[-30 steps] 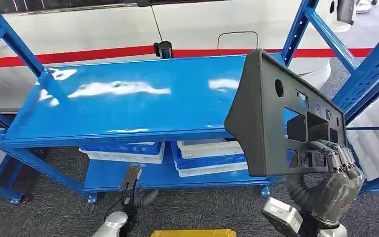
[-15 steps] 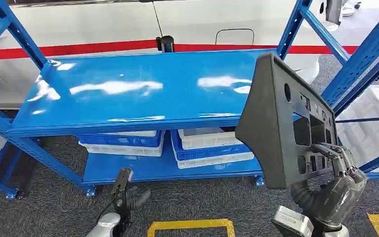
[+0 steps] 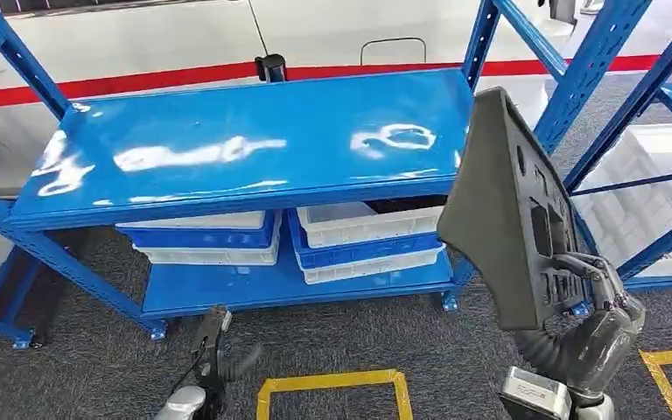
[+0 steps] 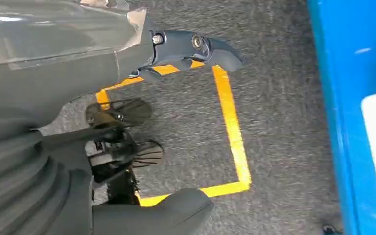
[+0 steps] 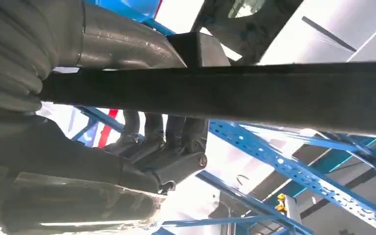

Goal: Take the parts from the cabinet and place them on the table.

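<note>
A large dark grey plastic part [image 3: 507, 210] with several cut-outs stands upright on edge at the right of the head view, held up clear of the blue cabinet shelf [image 3: 227, 149]. My right hand [image 3: 599, 306] grips its lower edge, fingers hooked through the cut-outs. In the right wrist view the part [image 5: 254, 95] crosses as a dark bar with my right hand [image 5: 166, 147] wrapped around it. My left hand [image 3: 214, 350] hangs low over the grey carpet, holding nothing; the left wrist view shows its fingers [image 4: 186, 49] spread apart.
The cabinet's lower shelf [image 3: 227, 289] carries stacked white and blue bins [image 3: 363, 241]. Blue uprights [image 3: 612, 79] of a neighbouring rack rise at the right. Yellow floor tape [image 3: 332, 385] marks a box on the carpet.
The whole picture has shifted: the camera has drawn back and turned, so the cabinet sits further off and more floor shows. The part stays in my right hand.
</note>
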### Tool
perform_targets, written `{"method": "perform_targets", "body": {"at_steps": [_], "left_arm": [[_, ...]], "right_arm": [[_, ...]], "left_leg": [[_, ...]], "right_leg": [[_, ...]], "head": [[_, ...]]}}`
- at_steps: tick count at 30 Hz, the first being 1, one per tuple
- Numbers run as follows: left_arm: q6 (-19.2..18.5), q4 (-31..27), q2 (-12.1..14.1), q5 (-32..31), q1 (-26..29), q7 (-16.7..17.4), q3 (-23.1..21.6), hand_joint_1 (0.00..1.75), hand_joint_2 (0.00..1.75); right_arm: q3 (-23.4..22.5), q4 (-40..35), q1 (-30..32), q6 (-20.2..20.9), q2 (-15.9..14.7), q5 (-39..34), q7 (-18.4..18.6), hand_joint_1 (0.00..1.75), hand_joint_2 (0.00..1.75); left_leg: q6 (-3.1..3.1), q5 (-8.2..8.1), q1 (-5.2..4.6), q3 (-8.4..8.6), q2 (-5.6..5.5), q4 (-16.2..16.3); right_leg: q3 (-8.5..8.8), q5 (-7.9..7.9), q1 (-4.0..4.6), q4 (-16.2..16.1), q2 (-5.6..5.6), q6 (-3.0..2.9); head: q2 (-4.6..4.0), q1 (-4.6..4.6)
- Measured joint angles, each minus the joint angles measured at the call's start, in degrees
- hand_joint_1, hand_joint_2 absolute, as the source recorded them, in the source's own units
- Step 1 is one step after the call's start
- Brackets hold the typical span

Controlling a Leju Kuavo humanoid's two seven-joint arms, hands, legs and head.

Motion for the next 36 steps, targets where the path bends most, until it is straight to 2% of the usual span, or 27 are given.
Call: {"method": "perform_targets", "body": {"at_steps": [2,3,4,6,8,9,10,12,13,14,15,16,17,18,19,20,22,23,24,26,28,29,30,31,33,34,36], "left_arm": [[-0.1,0.0,0.0,-0.1,0.0,0.0,0.0,0.00,1.75],[-0.1,0.0,0.1,-0.2,0.0,0.0,0.0,0.00,1.75],[-0.1,0.0,0.3,-0.2,-0.1,0.0,0.0,0.00,1.75],[-0.1,0.0,0.3,-0.2,0.1,0.0,0.1,0.00,1.75],[-0.3,0.0,0.5,-0.2,0.1,0.0,0.2,0.00,1.75],[-0.4,0.0,0.4,-0.2,0.0,0.0,0.4,0.00,1.75],[-0.5,0.0,0.4,-0.2,0.1,-0.1,0.5,0.00,1.75],[-0.8,0.0,0.5,-0.2,0.5,-0.2,0.9,0.00,1.75],[-0.8,0.0,0.5,-0.2,0.8,-0.3,1.0,0.00,1.75],[-0.8,0.0,0.5,-0.2,1.1,-0.3,1.2,0.00,1.75],[-0.8,0.0,0.5,-0.2,1.3,-0.3,1.3,0.00,1.75],[-0.8,0.0,0.6,-0.2,1.4,-0.3,1.4,0.00,1.75],[-0.9,0.0,0.6,-0.2,1.5,-0.3,1.4,0.00,1.75],[-0.9,0.0,0.6,-0.2,1.5,-0.3,1.4,0.00,1.75],[-0.9,0.0,0.6,-0.2,1.5,-0.4,1.4,0.00,1.75],[-0.9,-0.1,0.7,-0.2,1.6,-0.4,1.4,0.00,1.75],[-0.9,-0.1,0.7,-0.2,1.7,-0.5,1.4,0.00,1.75],[-0.8,-0.1,0.8,-0.2,1.7,-0.5,1.5,0.00,1.75],[-0.8,-0.1,1.0,-0.2,1.7,-0.6,1.5,0.00,1.75],[-0.7,-0.1,1.0,0.0,1.9,-0.6,1.6,0.00,1.75],[-0.7,-0.1,1.1,0.5,2.3,-0.9,2.3,0.00,1.75],[-0.7,-0.1,1.1,0.6,2.6,-1.1,2.6,0.00,1.75],[-0.7,-0.1,1.1,0.7,2.9,-1.3,2.8,0.00,1.75],[-0.7,-0.2,1.2,0.8,3.1,-1.4,3.0,0.00,1.75],[-0.7,-0.5,1.2,1.1,3.2,-1.6,3.3,0.00,1.75],[-0.7,-1.0,1.2,1.2,3.2,-1.7,3.7,0.00,1.75],[-0.7,-1.3,1.2,1.2,3.5,-1.9,4.0,0.00,1.75]], "right_arm": [[0.0,0.0,0.0,0.5,-0.1,-0.5,0.0,1.75,1.75],[0.0,0.0,0.0,0.5,-0.1,-0.5,0.0,1.75,1.75],[0.0,0.0,0.0,0.7,-0.1,-0.5,0.0,1.75,1.75],[0.0,0.0,-0.1,1.1,-0.1,-0.9,-0.1,1.75,1.75],[0.0,0.0,0.0,1.5,-0.1,-1.4,-0.3,1.75,1.75],[-0.1,0.0,-0.1,1.8,-0.3,-1.7,-0.5,1.75,1.75],[0.0,0.1,-0.2,2.0,-0.3,-1.9,-0.5,1.75,1.75],[0.0,0.4,-0.3,2.4,-0.5,-2.5,-0.8,1.75,1.75],[0.0,0.5,-0.3,2.5,-0.6,-2.8,-0.9,1.75,1.75],[0.0,0.7,-0.3,2.8,-0.7,-2.9,-0.9,1.75,1.75],[0.0,0.8,-0.3,2.9,-0.7,-3.0,-0.9,1.75,1.75],[0.0,0.8,-0.3,2.9,-0.8,-3.0,-0.9,1.75,1.75],[0.0,0.9,-0.3,2.9,-0.8,-3.1,-0.9,1.75,1.75],[0.0,0.9,-0.4,2.9,-0.8,-3.1,-0.9,1.75,1.75],[0.0,0.9,-0.6,2.9,-0.8,-3.1,-0.9,1.75,1.75],[0.0,0.9,-0.4,3.0,-0.8,-3.1,-1.0,1.75,1.75],[-0.1,1.0,-0.5,3.0,-0.8,-3.2,-1.0,1.75,1.75],[-0.1,1.0,-0.5,3.1,-0.9,-3.3,-1.0,1.75,1.75],[-0.1,1.0,-0.6,3.3,-0.9,-3.3,-1.0,1.75,1.75],[-0.1,1.2,-0.7,4.0,-0.9,-4.0,-1.1,1.75,1.75],[-0.1,1.6,-0.8,4.8,-0.9,-4.9,-1.8,1.75,1.75],[-0.1,1.8,-0.9,5.3,-0.9,-5.3,-2.0,1.75,1.75],[-0.1,2.2,-1.0,5.6,-0.9,-5.7,-2.1,1.75,1.75],[-0.1,2.4,-1.2,5.9,-0.9,-6.0,-2.3,1.75,1.75],[0.0,2.8,-1.7,6.3,-0.9,-6.5,-2.6,1.75,1.75],[0.0,2.9,-1.9,6.5,-0.8,-6.6,-2.8,1.75,1.75],[0.1,3.2,-2.6,6.6,-0.8,-6.9,-2.9,1.75,1.75]], "left_leg": [[0.60,3.68,0.01,6.96,-0.14,-10.1],[1.10,4.26,-0.02,10.40,-0.58,-15.1],[1.18,3.50,-0.34,11.47,-0.76,-17.1],[1.42,4.17,-0.89,10.91,-0.69,-16.9],[2.52,5.15,-1.06,10.68,-0.52,-17.6],[2.99,6.18,-0.61,10.65,0.01,-18.4],[3.58,6.74,-0.60,10.04,0.00,-18.6],[3.94,7.72,-0.71,8.67,0.19,-18.5],[3.95,8.26,-0.78,7.88,0.35,-18.5],[3.88,8.79,-0.80,7.09,0.46,-18.4],[3.77,9.22,-0.80,6.51,0.55,-18.3],[3.59,9.62,-0.79,5.83,0.60,-18.2],[3.35,9.97,-0.74,5.14,0.60,-17.8],[3.06,10.19,-0.73,4.62,0.58,-17.4],[2.73,10.39,-1.06,3.98,0.56,-16.9],[2.37,10.82,-1.13,3.76,0.59,-16.8],[1.91,11.51,-1.14,3.57,0.58,-16.6],[1.58,11.83,-1.09,3.36,0.52,-16.5],[1.28,11.04,-0.77,2.79,0.27,-16.0],[0.47,4.61,-0.61,0.94,-0.08,-10.8],[-0.06,-0.44,-0.30,-1.49,-0.07,-1.9],[-0.18,-1.01,-0.22,-1.82,-0.07,0.9],[-0.16,-0.11,-0.15,-0.80,-0.07,0.9],[-0.09,1.52,-0.11,1.29,-0.06,-1.5],[0.51,4.48,-0.05,8.54,-0.19,-11.5],[1.00,3.11,-0.17,11.84,-0.47,-16.8],[1.60,3.61,-0.75,11.98,-0.55,-17.6]], "right_leg": [[-0.48,0.57,0.02,0.0,0.13,0.44],[-0.50,0.81,-0.05,0.0,0.14,0.49],[-0.78,1.15,0.19,0.0,0.12,1.01],[-0.77,1.71,-0.11,-0.1,0.08,1.84],[-0.92,2.59,0.07,-0.8,0.16,3.05],[-1.44,1.48,-0.04,0.3,-0.05,2.81],[-2.74,-0.99,0.20,2.5,-0.01,2.28],[-5.54,-6.08,0.18,10.6,-0.01,1.61],[-6.76,-7.77,0.15,14.8,-0.01,1.77],[-6.91,-8.02,0.14,17.0,-0.01,2.31],[-5.77,-7.25,0.14,16.2,-0.02,2.89],[-3.22,-5.59,0.10,13.0,-0.03,3.61],[0.42,-3.75,-0.01,7.6,-0.04,4.17],[3.95,-2.98,-0.12,2.3,-0.15,4.28],[6.22,-4.47,0.03,-1.4,-0.22,3.63],[5.92,-4.00,0.72,-1.0,0.09,2.89],[4.68,-3.78,0.68,-0.9,0.11,2.39],[4.33,-3.34,0.36,-1.0,0.08,1.69],[4.04,-2.80,-0.23,-1.1,-0.10,0.93],[3.08,-1.53,-0.13,-1.0,-0.12,-0.39],[1.57,-0.39,0.04,-0.9,-0.11,-0.49],[0.87,0.12,0.07,-0.9,-0.09,-0.38],[0.17,0.63,0.06,-0.9,-0.07,-0.28],[-0.42,1.03,0.06,-0.8,-0.05,-0.10],[-1.27,1.81,0.06,-0.7,0.04,0.33],[-1.53,2.24,0.10,-0.7,0.00,0.64],[-1.62,2.97,0.11,-0.9,-0.10,1.68]], "head": [[0.00,0.02],[0.00,0.00],[0.00,0.09],[0.00,-0.06],[0.00,-0.07],[0.00,0.04],[0.00,0.06],[0.00,0.33],[0.00,0.22],[0.00,0.35],[0.00,0.26],[0.00,0.33],[0.00,0.31],[0.00,0.35],[0.00,0.37],[0.00,0.16],[0.00,0.24],[0.00,0.30],[0.00,0.35],[0.00,0.04],[0.00,0.02],[0.00,0.09],[0.00,0.02],[0.00,0.02],[0.00,0.00],[0.00,0.04],[0.00,0.20]]}}
